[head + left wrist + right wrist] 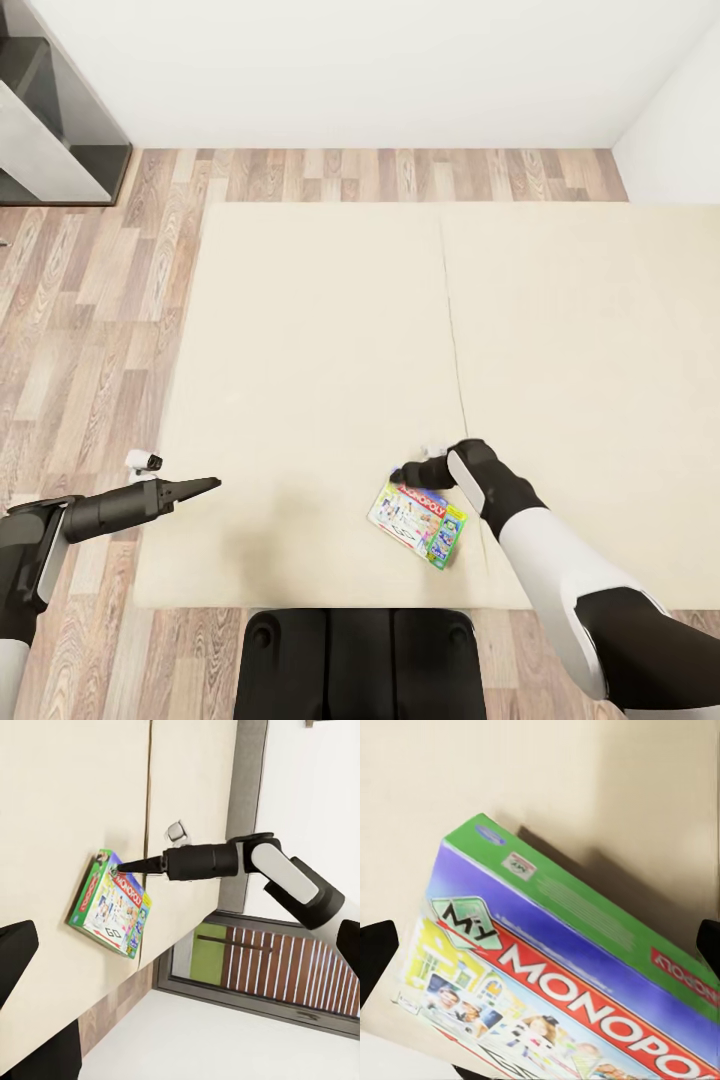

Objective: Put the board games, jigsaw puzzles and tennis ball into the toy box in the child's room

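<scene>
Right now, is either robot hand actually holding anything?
No. The right gripper is open at the Monopoly box's far edge, not gripping; the left gripper holds nothing.

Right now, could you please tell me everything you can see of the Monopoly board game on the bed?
The Monopoly board game is a thin, flat, cardboard-looking printed box: a white and blue illustrated lid, a red "MONOPOLY" banner and a green edge. It lies face up and closed on the beige bed, near the mattress's front edge, turned at an angle. The right pincer is at its far edge; whether it touches the box I cannot tell. Nothing rests on top of it.
</scene>
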